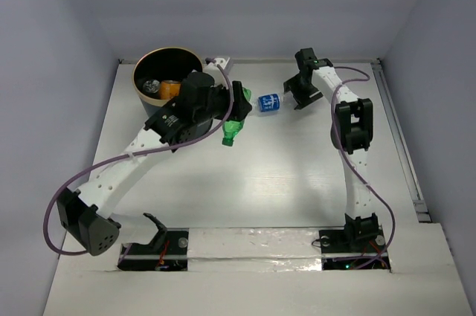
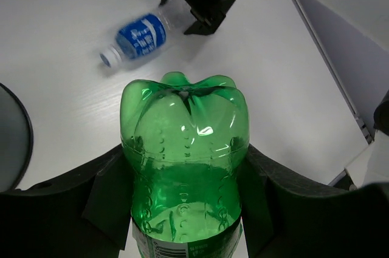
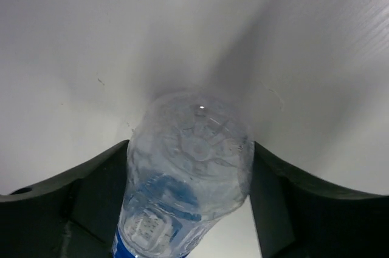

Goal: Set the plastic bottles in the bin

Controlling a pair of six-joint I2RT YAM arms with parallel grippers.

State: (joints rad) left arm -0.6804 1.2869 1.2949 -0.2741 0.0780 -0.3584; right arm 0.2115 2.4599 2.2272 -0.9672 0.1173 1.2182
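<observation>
My left gripper [image 1: 237, 107] is shut on a green bottle [image 1: 231, 131], just right of the bin [image 1: 141, 71]. In the left wrist view the green bottle [image 2: 185, 149] fills the gap between the black fingers [image 2: 103, 185]. My right gripper [image 1: 296, 96] is closing on the base of a clear bottle with a blue label [image 1: 269, 102], at the back middle of the table. That bottle also shows in the left wrist view [image 2: 138, 37] and the right wrist view [image 3: 188, 167]. The dark bin holds an orange bottle [image 1: 170, 89] and a clear one [image 1: 149, 85].
The white table has raised walls at the back and sides, and a rail along the right edge [image 1: 401, 137]. The bin's rim [image 2: 13, 136] shows at the left of the left wrist view. A purple cable [image 1: 67, 189] loops by the left arm.
</observation>
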